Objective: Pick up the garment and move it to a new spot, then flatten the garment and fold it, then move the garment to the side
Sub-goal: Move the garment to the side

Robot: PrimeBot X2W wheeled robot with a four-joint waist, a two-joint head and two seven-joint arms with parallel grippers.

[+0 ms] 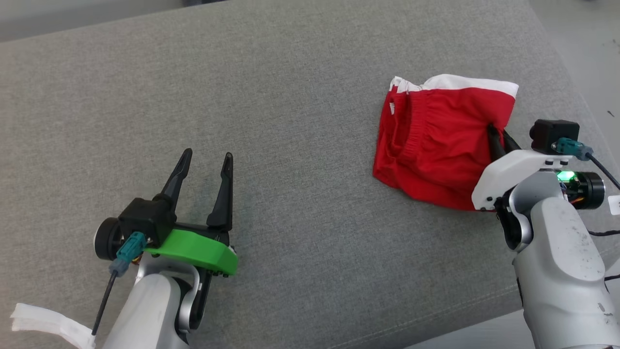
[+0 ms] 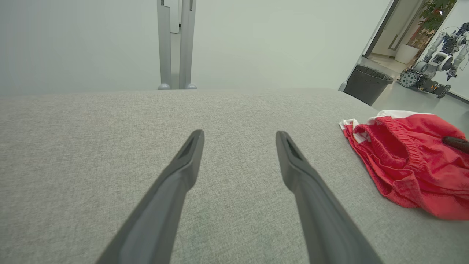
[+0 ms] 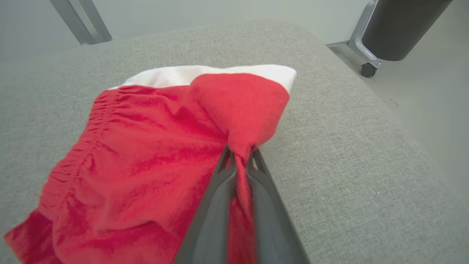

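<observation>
The garment (image 1: 436,140) is a pair of red shorts with a white band and an elastic waist, lying folded at the right of the grey cushion. My right gripper (image 1: 499,133) is shut on the garment's right edge; in the right wrist view a pinch of red cloth (image 3: 240,161) is squeezed between the two dark fingers. The garment (image 2: 406,161) also lies at the right of the left wrist view. My left gripper (image 1: 206,160) stands open over bare cushion at the lower left, far from the garment, with nothing between its fingers (image 2: 183,165).
The grey fabric cushion (image 1: 290,97) spans the head view; its right edge drops to the floor close beside the garment. A dark bin (image 3: 399,25) on castors stands on the floor beyond that edge. Metal posts (image 2: 176,44) rise behind the cushion. Another robot (image 2: 432,69) stands far off.
</observation>
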